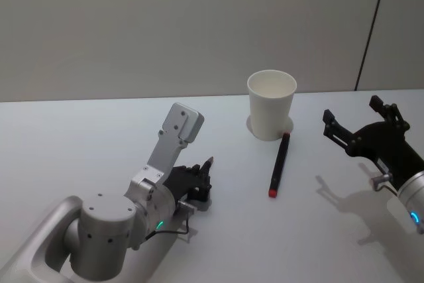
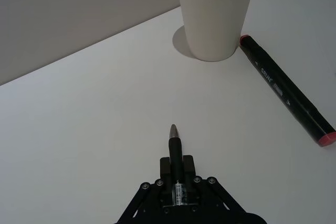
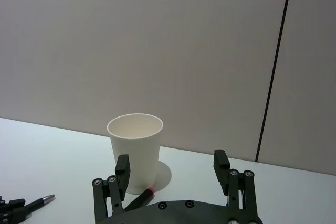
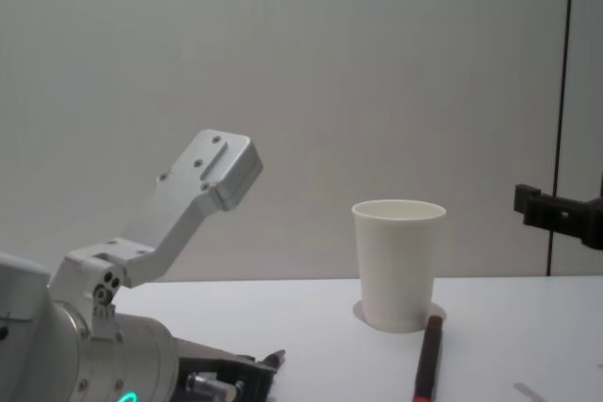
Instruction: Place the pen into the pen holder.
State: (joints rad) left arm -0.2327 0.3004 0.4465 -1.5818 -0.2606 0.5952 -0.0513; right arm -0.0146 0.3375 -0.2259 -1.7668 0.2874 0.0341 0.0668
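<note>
The pen holder (image 1: 271, 114) is a plain white paper cup standing upright at the back middle of the table. My left gripper (image 1: 202, 180) rests low on the table to the cup's front left, shut on a slim black pen (image 2: 175, 145) whose silver tip points toward the cup (image 2: 212, 14). A thick black marker (image 1: 279, 164) with red ends lies flat on the table, its far end touching the cup's base. My right gripper (image 1: 352, 112) hovers to the right of the cup, open and empty, with the cup (image 3: 135, 145) seen between its fingers.
The white table (image 1: 99, 130) is bare around the cup and marker. A grey wall with a dark vertical seam (image 1: 371, 28) runs behind the table's far edge.
</note>
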